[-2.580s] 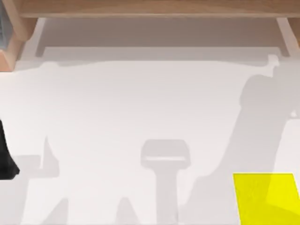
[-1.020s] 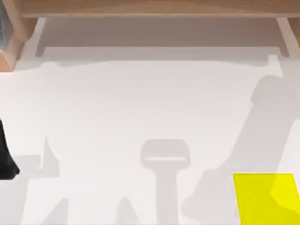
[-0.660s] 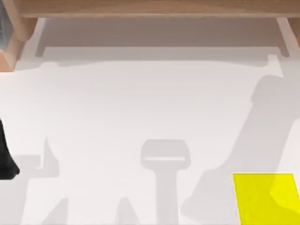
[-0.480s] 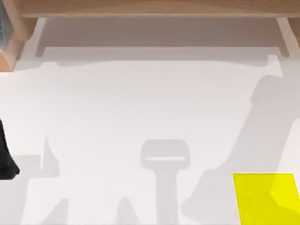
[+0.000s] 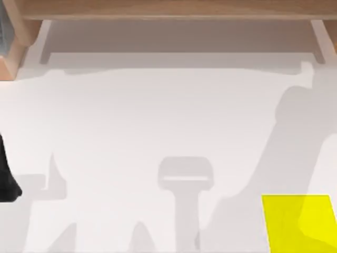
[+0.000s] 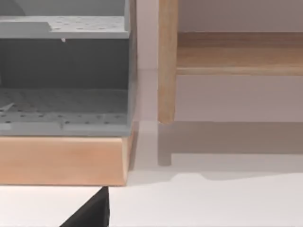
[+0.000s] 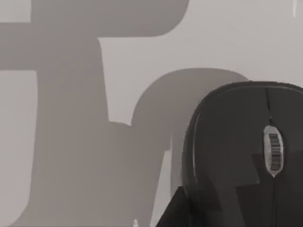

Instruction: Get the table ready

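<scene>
The white table (image 5: 158, 116) spans the whole top view, a yellow mat (image 5: 287, 221) at its near right. The right wrist view looks down on a black computer mouse (image 7: 246, 156) lying on the tabletop. I judge the mouse belongs on the mat; fetching it comes next. I cannot tell either gripper's state.

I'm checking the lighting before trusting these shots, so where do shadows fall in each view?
Top view: soft grey arm-shaped shadows cross the white table, one lapping over the yellow mat. Left wrist view: the wooden frame post casts a band of shade on the surface beneath it, beside the grey rack. Right wrist view: broad blocky shadows lie beside the black mouse.
</scene>
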`<state>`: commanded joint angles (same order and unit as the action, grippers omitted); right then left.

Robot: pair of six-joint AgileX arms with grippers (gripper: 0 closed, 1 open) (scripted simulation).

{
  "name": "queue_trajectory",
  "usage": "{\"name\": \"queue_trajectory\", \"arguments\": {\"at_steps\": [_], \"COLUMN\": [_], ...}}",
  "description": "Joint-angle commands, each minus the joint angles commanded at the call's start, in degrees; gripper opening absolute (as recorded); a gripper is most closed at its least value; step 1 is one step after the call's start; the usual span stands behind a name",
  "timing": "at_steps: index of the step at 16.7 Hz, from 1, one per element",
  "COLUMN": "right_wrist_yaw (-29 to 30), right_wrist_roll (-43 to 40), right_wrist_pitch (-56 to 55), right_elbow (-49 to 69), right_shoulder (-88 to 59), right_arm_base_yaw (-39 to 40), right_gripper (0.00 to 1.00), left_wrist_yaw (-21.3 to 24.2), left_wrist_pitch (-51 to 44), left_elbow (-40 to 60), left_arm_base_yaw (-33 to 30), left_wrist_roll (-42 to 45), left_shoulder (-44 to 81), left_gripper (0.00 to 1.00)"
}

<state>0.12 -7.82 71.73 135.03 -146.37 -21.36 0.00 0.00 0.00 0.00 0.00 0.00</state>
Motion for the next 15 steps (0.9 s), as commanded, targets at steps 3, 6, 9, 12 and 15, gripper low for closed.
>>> {"name": "queue_trajectory", "arguments": {"at_steps": [3, 6, 9, 12, 15], "right_wrist_yaw": [0.7, 1.3, 1.7, 1.8, 1.9], "right_wrist_roll": [0.7, 2.4, 5.0, 8.3, 12.2], "right_wrist_pitch": [0.3, -1.1, -3.7, -6.9, -10.1], "right_elbow": [-3.2, -7.8, -13.8, -21.6, -30.9], "right_shoulder": [4.9, 11.9, 19.9, 28.1, 35.8], "right_arm_base_yaw": [-0.4, 0.7, 3.8, 8.4, 14.1], "right_gripper": [0.0, 0.0, 0.0, 0.0, 0.0], "left_wrist_yaw": [0.0, 0.0, 0.0, 0.0, 0.0], "left_wrist_pitch": [0.0, 0.0, 0.0, 0.0, 0.0], "left_elbow": [0.0, 0.0, 0.0, 0.0, 0.0], "left_arm_base_yaw": [0.0, 0.0, 0.0, 0.0, 0.0], "left_wrist_roll": [0.0, 0.0, 0.0, 0.0, 0.0], "left_shoulder": [0.0, 0.0, 0.0, 0.0, 0.0], "left_gripper": [1.0, 1.0, 1.0, 1.0, 1.0]}}
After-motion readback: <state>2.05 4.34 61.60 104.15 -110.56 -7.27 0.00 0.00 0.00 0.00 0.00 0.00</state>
